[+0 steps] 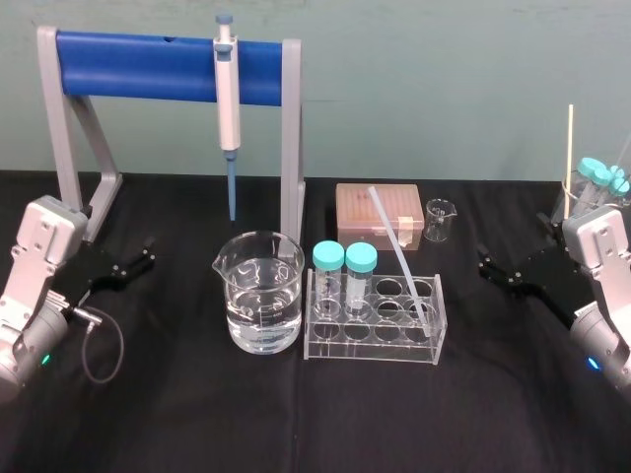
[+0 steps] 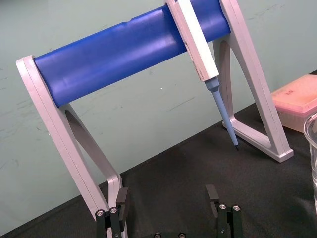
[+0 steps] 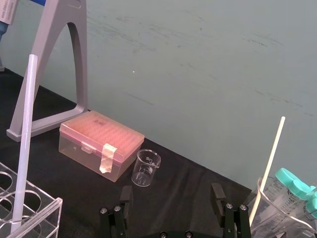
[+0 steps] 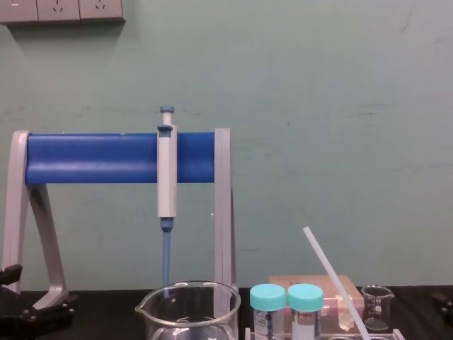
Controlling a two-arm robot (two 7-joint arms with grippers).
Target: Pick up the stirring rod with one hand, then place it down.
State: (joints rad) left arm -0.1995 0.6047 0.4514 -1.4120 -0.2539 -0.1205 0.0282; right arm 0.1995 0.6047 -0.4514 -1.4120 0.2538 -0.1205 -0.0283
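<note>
Right hand (image 1: 493, 268), jaws open and empty, sat well right of the rack (image 1: 375, 343); the stirring rod (image 1: 397, 251) leaned tilted in it. Left hand (image 1: 146, 256) was parked open, empty.

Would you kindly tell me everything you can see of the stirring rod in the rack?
The stirring rod is a long, thin, straight rod, white and translucent. It stands slanted in the clear test tube rack, lower end in a hole at the rack's right end, upper end leaning back and left toward the pink tip box. Only the rack touches it; the left gripper and right gripper, both open, sit apart at the sides.
</note>
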